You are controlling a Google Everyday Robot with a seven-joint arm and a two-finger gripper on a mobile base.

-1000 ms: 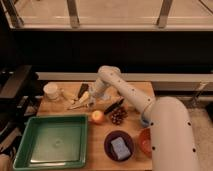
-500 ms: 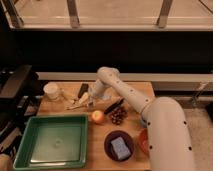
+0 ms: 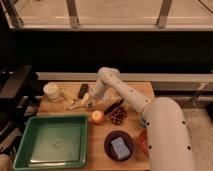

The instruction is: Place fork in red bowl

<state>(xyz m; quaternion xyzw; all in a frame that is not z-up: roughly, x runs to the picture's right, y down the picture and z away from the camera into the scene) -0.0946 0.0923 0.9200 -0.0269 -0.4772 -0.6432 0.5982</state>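
My gripper (image 3: pixel 90 100) is low over the wooden table (image 3: pixel 135 92), at its back left part. It is above the right end of a pale yellowish utensil (image 3: pixel 74 105). A slim dark utensil (image 3: pixel 114 106), which looks like the fork, lies slanted on the table just right of the gripper and apart from it. The red bowl (image 3: pixel 142 142) is at the front right and only its left edge shows beside my arm (image 3: pixel 165 130).
A black-handled tool (image 3: pixel 82 90) lies just behind the gripper. A white cup (image 3: pixel 50 91) stands at the back left. An orange fruit (image 3: pixel 97 116) and a pine cone (image 3: pixel 118 116) are mid-table. A purple bowl (image 3: pixel 119 146) holds a blue sponge. A green tray (image 3: pixel 52 140) is front left.
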